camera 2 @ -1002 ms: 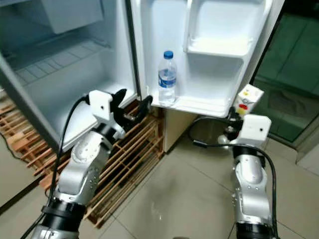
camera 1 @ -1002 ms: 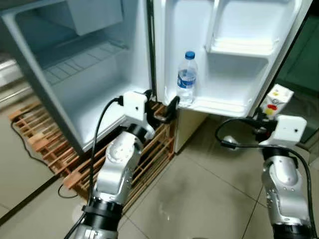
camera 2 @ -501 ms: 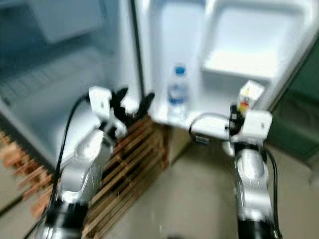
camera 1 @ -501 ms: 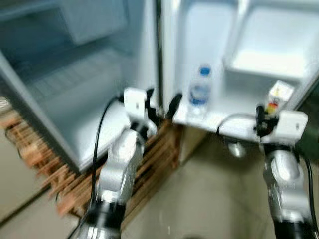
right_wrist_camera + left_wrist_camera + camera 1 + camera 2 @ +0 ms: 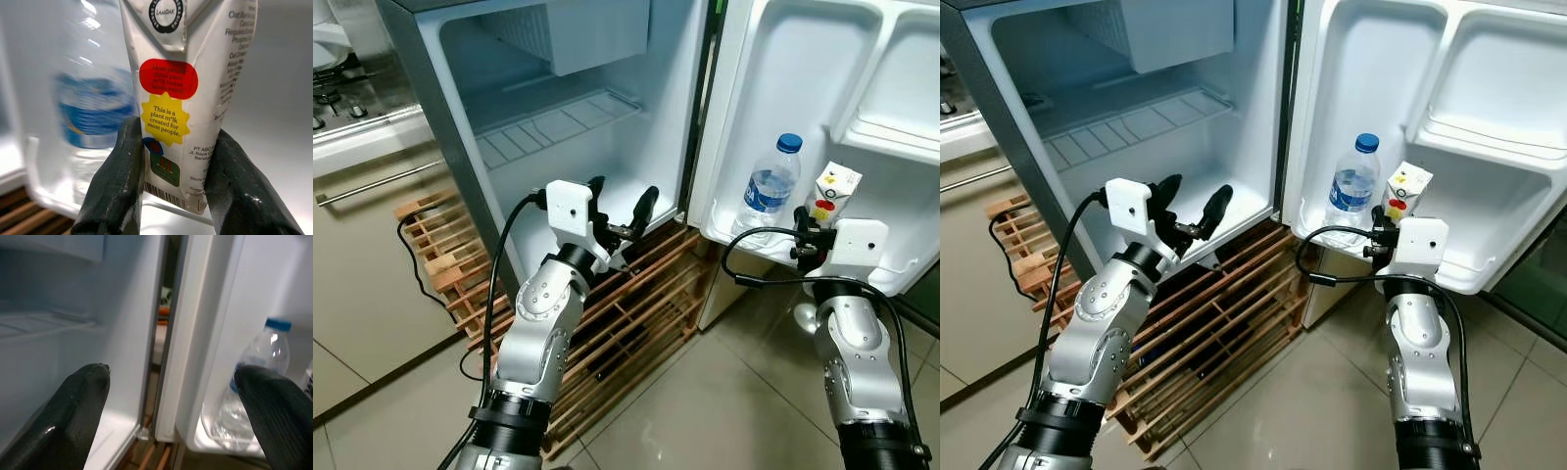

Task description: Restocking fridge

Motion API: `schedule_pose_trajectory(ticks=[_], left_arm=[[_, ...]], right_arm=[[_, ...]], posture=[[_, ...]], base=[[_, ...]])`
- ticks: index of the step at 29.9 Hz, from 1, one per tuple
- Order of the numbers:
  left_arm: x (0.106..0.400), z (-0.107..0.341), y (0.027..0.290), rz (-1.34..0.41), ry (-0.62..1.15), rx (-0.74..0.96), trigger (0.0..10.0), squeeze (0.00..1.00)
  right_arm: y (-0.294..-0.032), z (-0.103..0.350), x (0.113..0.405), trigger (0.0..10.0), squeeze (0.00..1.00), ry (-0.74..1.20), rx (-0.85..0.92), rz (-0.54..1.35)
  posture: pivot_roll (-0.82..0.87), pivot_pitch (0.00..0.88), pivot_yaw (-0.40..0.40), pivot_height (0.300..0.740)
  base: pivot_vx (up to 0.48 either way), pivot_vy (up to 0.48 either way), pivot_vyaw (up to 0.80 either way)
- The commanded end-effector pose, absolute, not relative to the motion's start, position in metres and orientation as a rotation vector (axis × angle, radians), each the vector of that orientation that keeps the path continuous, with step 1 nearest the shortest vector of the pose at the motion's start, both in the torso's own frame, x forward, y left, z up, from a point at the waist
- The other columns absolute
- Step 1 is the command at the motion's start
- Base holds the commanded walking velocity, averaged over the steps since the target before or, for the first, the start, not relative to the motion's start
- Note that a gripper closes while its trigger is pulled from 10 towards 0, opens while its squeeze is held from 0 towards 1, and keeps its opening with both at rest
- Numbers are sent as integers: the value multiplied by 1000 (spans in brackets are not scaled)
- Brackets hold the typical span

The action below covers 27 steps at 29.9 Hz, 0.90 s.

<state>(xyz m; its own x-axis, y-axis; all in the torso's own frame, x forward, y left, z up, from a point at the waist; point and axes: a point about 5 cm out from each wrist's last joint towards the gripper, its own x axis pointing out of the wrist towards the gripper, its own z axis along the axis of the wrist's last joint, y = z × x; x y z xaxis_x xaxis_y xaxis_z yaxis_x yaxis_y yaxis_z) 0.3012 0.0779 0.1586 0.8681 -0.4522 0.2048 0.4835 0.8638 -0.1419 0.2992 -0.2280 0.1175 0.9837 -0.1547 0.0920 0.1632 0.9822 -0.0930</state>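
Right hand (image 5: 806, 238) grips carton (image 5: 829, 192) | beside bottle (image 5: 768, 190) | door shelf (image 5: 901, 277)

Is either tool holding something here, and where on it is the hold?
The right tool holds the carton by its lower sides, one finger on each. The left tool is open and holds nothing.

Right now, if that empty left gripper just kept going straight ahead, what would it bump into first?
Probably the hinge-side edge where the fridge meets its open door; the left gripper points there, water bottle slightly aside. Depth is uncertain.
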Motion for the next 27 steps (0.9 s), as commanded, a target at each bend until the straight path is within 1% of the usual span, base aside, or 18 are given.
schedule_pose_trajectory(ticks=[1, 4, 6, 8, 9, 10, 11, 12, 13, 14, 17, 19, 27], left_arm=[[298, 159, 79, -506, -160, -165, 10000, 0], [295, 159, 81, -509, -159, -158, 10000, 0], [295, 159, 81, -509, -159, -158, 10000, 0], [287, 160, 82, -550, -153, -166, 10000, 0], [287, 160, 82, -550, -153, -166, 10000, 0], [280, 162, 80, -610, -162, -167, 10000, 0], [280, 162, 80, -610, -162, -167, 10000, 0], [274, 163, 78, -654, -168, -167, 10000, 0], [267, 166, 74, -729, -179, -154, 10000, 0], [267, 166, 74, -729, -179, -154, 10000, 0], [260, 168, 63, -852, -185, -107, 10000, 0], [258, 170, 61, -867, -179, -105, 10000, 0], [249, 173, 59, -888, -172, -108, 10000, 0]], right_arm=[[-240, 118, 301, 10000, 0, -85, -110, -217], [-246, 116, 302, 10000, 0, -78, -114, -254], [-246, 116, 302, 10000, 0, -78, -114, -254], [-251, 119, 304, 10000, 0, -94, -133, -280], [-251, 119, 304, 10000, 0, -94, -133, -280], [-253, 121, 304, 10000, 0, -104, -145, -285], [-253, 121, 304, 10000, 0, -104, -145, -285], [-254, 122, 305, 10000, 0, -112, -152, -288], [-256, 124, 305, 10000, 0, -119, -162, -292], [-256, 124, 305, 10000, 0, -119, -162, -292], [-264, 124, 306, 10000, 0, -115, -186, -308], [-268, 121, 307, 10000, 0, -98, -187, -320], [-273, 108, 310, 10000, 0, -37, -171, -333]], posture=[[-91, 0, 44, 740], [-77, 8, 54, 740], [-77, 8, 54, 740], [-56, 48, 67, 740], [-56, 48, 67, 740], [-50, 67, 68, 740], [-50, 67, 68, 740], [-50, 67, 68, 740], [-41, 96, 67, 740], [-41, 96, 67, 740], [-41, 125, 76, 740], [-41, 138, 84, 740], [-16, 170, 96, 740]], base=[[0, 0, 0], [0, 0, 0], [0, 0, 0], [0, 0, 0], [0, 0, 0], [0, 0, 0], [0, 0, 0], [0, 0, 0], [0, 0, 0], [0, 0, 0], [0, 0, 0], [0, 0, 0], [0, 0, 0]])
